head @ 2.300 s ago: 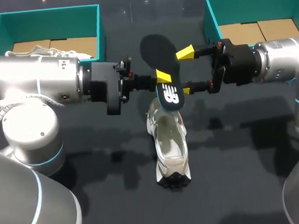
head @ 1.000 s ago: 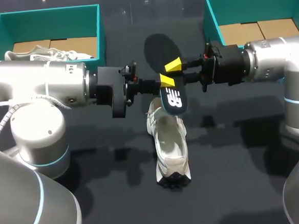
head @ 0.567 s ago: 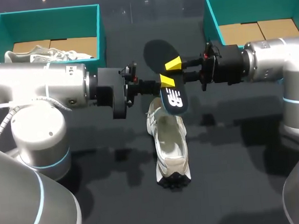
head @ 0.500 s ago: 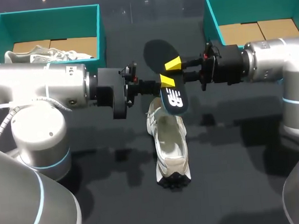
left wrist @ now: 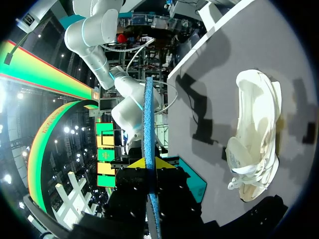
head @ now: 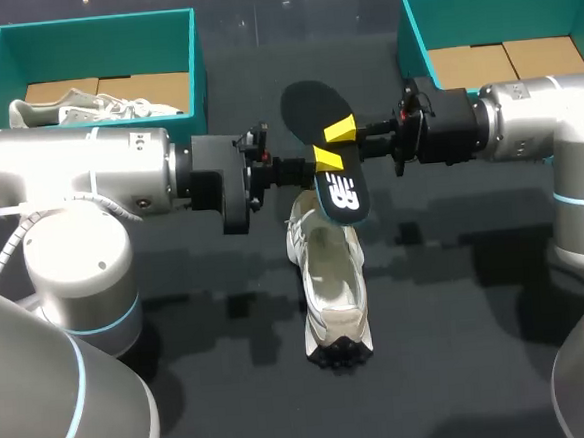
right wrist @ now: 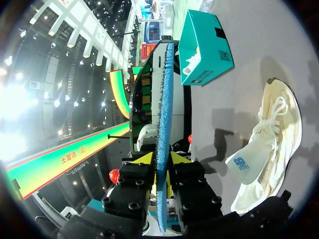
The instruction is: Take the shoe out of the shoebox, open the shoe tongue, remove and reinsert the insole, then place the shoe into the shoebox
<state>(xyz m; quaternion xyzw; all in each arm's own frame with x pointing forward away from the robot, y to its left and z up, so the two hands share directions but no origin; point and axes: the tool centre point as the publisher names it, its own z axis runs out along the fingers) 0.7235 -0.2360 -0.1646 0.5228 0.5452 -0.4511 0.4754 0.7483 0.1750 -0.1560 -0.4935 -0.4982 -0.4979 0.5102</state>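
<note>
Head view first: the left pincer [head: 325, 160] is clenched on the insole [head: 309, 103] from one side and the right pincer [head: 341, 129] is clamped on it from the other, so both arms share one dark insole in the air. A couple of seconds back the right pincer's fingers stood wide open around it; they have since closed in, and for the last second hardly anything has shifted. That looks like a handover or a two-handed regrip before the insole goes back in, so the removal seems done and the reinsertion not yet begun. Left wrist view shows the left pincer [left wrist: 147, 163] pinching the insole [left wrist: 148, 114] edge-on as a thin blue line; right wrist view shows the same for the right pincer [right wrist: 158, 158] and the insole [right wrist: 163, 99]. Just below, the pale shoe [head: 331, 281] lies on the dark tabletop [head: 461, 347], out of either box. Farther out, the left shoebox [head: 195, 55] holds a second shoe [head: 84, 106], while the right shoebox [head: 404, 31] shows only cardboard. Hard to call: the insole's lower end overlaps the shoe's opening from above, so touching or clear I cannot tell, and each pincer's under finger is hidden.
</note>
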